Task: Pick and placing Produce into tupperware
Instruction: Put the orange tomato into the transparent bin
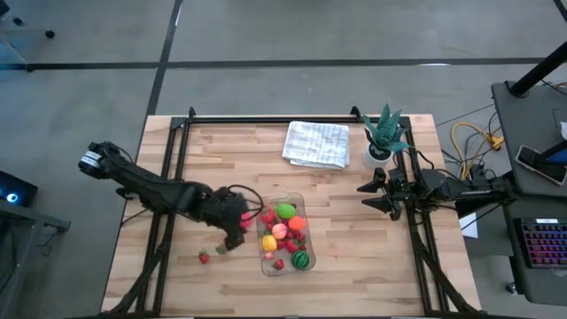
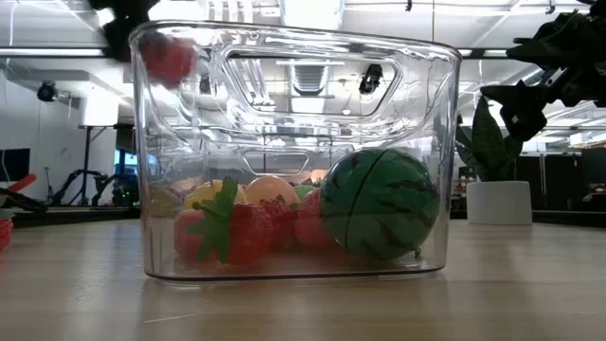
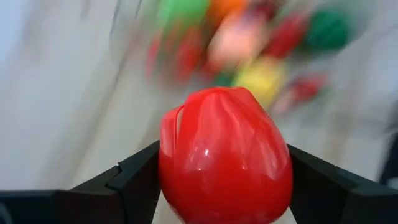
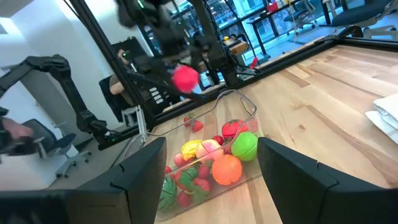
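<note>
Centrally in the high view, slightly below the middle of the frame, the tupperware sits on the wooden table. It is a clear rectangular tub and already holds much of the produce: a lime-green fruit at its upper end, an orange one just below that, a pink one beside it, a yellow piece toward the left wall, and the striped dark-green melon in the lower right corner, with small red pieces scattered between them. In the low view the melon rests against the front wall on the right, and red strawberries with a green leaf lie on the floor to its left.

The left gripper hangs at the tub's left edge, its jaws clamped on a glossy red fruit that fills the lower middle of the left wrist view. The right wrist view shows that same red fruit raised above the tub's far rim.

Two small red strawberries lie on the table to the lower left of the tub, well apart from it.

The right gripper waits at the right of the table, fingers spread and holding nothing, near a white folded cloth and a potted plant in the upper part of the frame.
</note>
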